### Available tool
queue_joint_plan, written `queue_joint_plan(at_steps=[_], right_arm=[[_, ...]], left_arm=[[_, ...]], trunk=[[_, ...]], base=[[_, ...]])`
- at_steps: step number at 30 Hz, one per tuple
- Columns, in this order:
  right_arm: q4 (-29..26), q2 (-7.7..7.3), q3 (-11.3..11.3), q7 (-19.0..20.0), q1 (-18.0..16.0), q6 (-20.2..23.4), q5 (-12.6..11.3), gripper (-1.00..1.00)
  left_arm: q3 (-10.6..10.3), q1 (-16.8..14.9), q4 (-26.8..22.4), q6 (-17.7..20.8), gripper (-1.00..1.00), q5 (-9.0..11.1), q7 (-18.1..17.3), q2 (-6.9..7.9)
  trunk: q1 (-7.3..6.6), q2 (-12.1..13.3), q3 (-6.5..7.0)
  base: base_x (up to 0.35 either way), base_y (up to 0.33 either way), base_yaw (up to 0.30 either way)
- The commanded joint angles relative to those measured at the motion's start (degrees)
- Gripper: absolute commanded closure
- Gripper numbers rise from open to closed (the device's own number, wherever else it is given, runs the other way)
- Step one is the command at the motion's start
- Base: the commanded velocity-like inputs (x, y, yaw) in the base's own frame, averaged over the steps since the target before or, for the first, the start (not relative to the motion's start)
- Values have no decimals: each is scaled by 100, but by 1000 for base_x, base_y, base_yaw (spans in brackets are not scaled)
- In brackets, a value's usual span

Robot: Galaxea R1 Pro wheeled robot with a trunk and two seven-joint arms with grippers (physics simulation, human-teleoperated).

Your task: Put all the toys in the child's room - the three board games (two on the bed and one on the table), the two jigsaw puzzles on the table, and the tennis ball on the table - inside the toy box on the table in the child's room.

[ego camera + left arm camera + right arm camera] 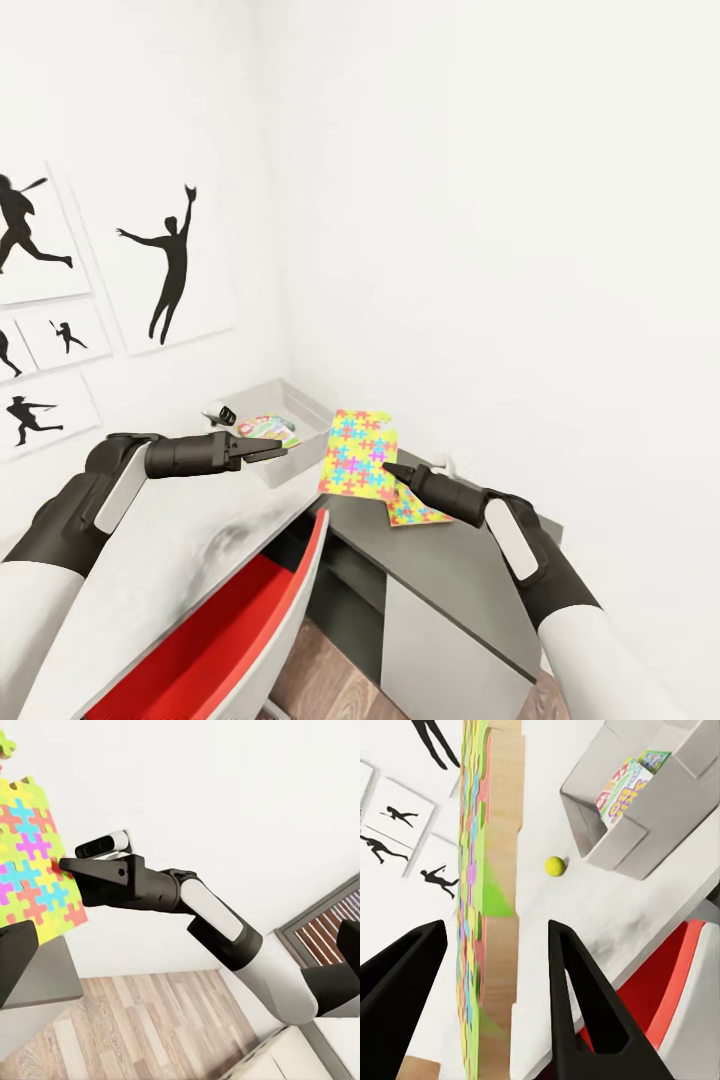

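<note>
Head view: your right gripper (388,468) is holding a jigsaw puzzle (358,454) upright above the dark cabinet top (470,570), a second puzzle (418,510) lying flat below; your left gripper (278,449) is hovering at the toy box (262,396) on the pale surface (190,540), jaws wide open, empty. Left wrist view: right gripper (69,866) is pinching the puzzle's edge. Right wrist view: jaws are straddling the puzzle; tennis ball (555,865) is sitting beside the toy box, a board game (622,787) inside.

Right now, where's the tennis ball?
In the right wrist view the tennis ball sits on the pale table, just beside the outer wall of the toy box, not inside it.
</note>
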Motion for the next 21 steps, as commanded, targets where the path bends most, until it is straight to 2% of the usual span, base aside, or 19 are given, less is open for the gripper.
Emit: queue_joint_plan(at_steps=[1,21], right_arm=[[-2,0,-5,-3,-5,36,-25,100],[-27,-14,-5,5,-5,25,-21,100]], left_arm=[[-14,-8,2,44,-100,17,-11,5],[-14,-8,2,44,-100,14,-4,-1]], trunk=[[4,-14,-14],[4,-14,-14]], base=[[0,0,61],[0,0,2]])
